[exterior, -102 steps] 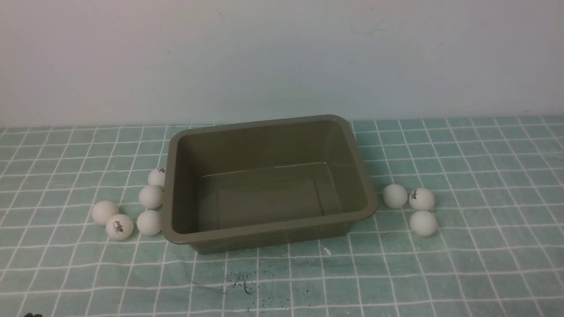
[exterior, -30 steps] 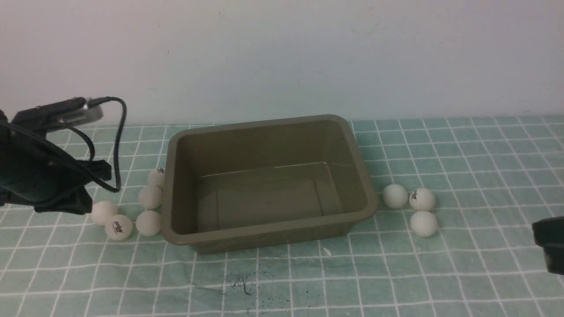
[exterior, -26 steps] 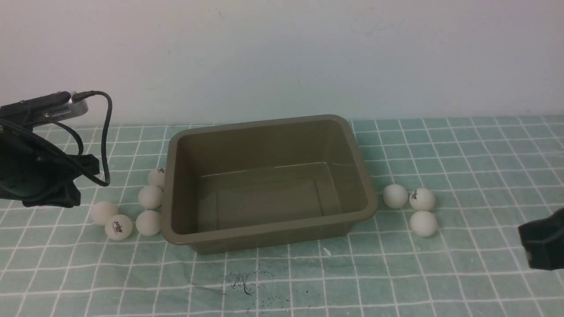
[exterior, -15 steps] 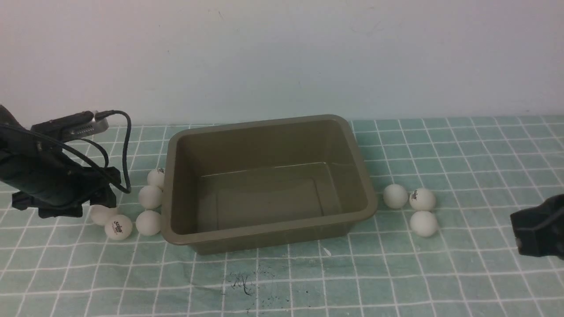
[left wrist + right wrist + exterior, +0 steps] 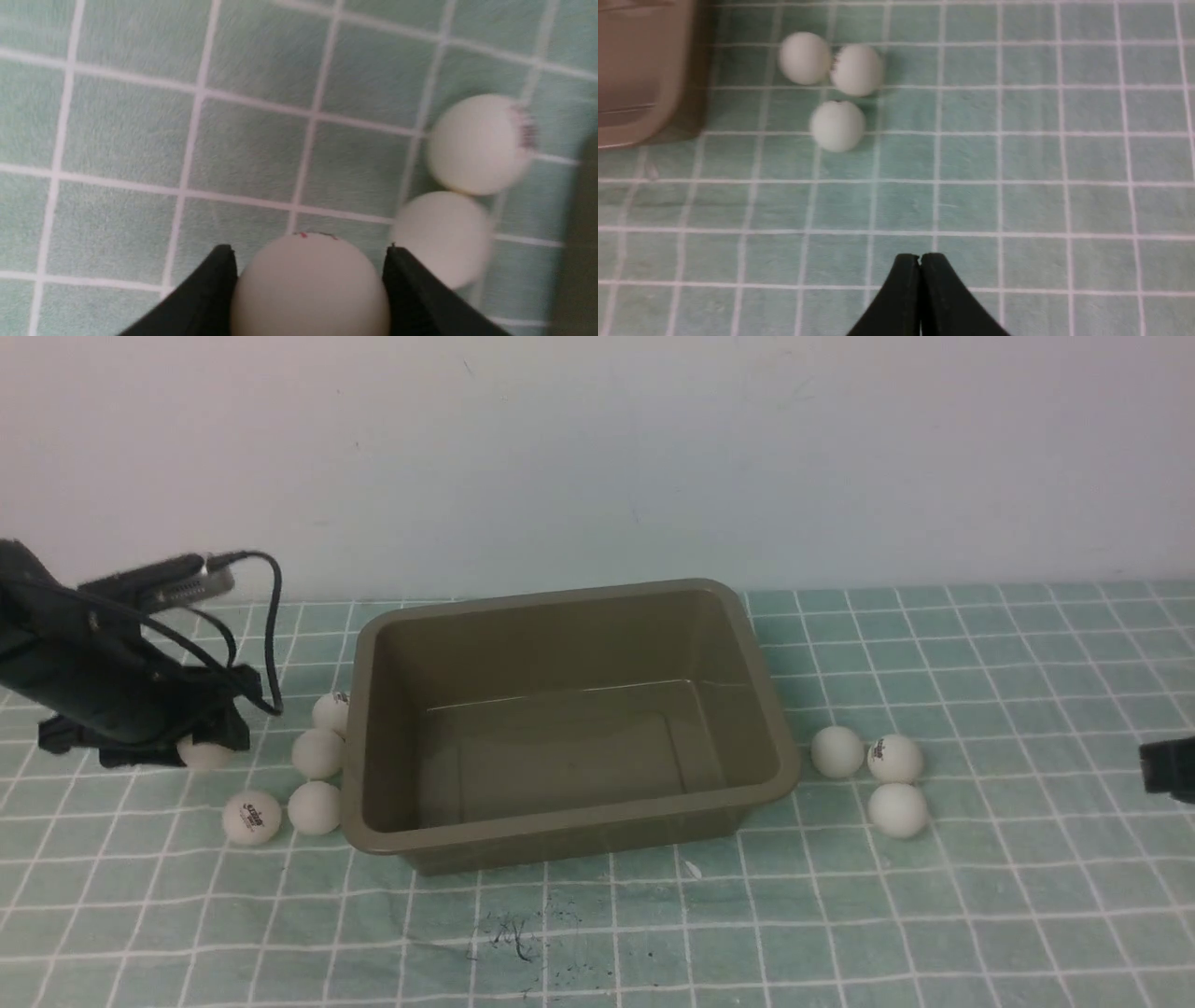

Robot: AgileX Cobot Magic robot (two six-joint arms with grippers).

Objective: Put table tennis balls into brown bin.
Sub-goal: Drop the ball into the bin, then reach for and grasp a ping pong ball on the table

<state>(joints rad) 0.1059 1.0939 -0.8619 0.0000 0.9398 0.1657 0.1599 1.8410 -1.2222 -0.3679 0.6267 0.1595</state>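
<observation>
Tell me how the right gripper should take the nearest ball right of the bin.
Grip the nearest ball across its middle, from above, jaws at its free left and right sides; the logo ball crowds its far side. A smooth sphere likely slips off-centre. The right gripper is shut: open first.

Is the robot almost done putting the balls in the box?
Not nearly. Nothing is done yet: the brown bin is empty. In hand: the left end effector grips one ball. Left to do: seven more on the cloth, four balls on the bin's left, three balls on its right.
</observation>
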